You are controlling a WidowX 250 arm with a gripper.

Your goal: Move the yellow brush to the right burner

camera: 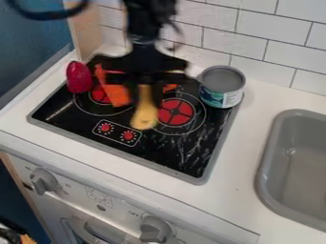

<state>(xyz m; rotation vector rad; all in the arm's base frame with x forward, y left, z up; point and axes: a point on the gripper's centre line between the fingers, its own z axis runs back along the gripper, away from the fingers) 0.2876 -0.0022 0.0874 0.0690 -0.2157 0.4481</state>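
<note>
Over the middle of the stove, my gripper hangs from the top edge, shut on the upper part of the yellow brush. The brush points down between the two burners, with its rounded lower end left of the right burner, a red disc inside white rings. Whether the brush's lower end touches the black stove top cannot be told. The gripper and its wrist hide part of the back of the stove.
An orange object lies behind and left of the brush, over part of the left burner. A red object stands at the stove's left edge, a metal can at the back right. A grey sink is right.
</note>
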